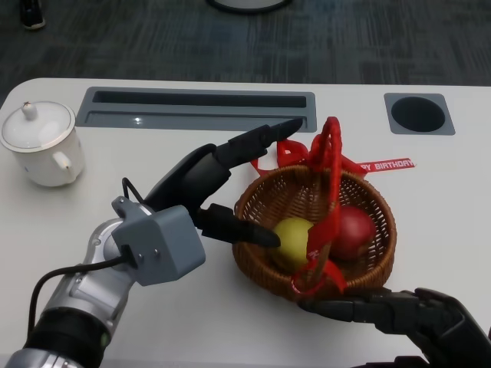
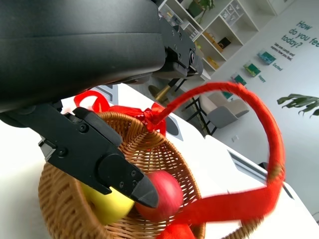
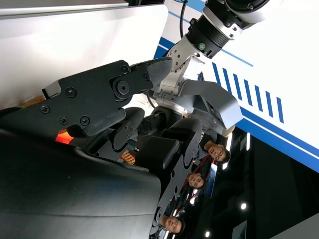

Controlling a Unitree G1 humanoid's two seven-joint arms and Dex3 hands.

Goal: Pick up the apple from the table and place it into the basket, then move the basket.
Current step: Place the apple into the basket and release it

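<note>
Wicker basket (image 1: 265, 205) holds green apple (image 1: 292, 239) (w/ red apple (image 1: 351, 231)).

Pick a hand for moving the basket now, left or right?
Probably left. The left hand is open over the wicker basket rim, near the red handle. The right hand sits low at the near rim, fingers outside. Both apples are in.

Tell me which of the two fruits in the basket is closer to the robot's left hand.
The yellow-green apple: a finger of the left hand reaches right to it inside the wicker basket. The red apple lies beyond it, across the red handle.
</note>
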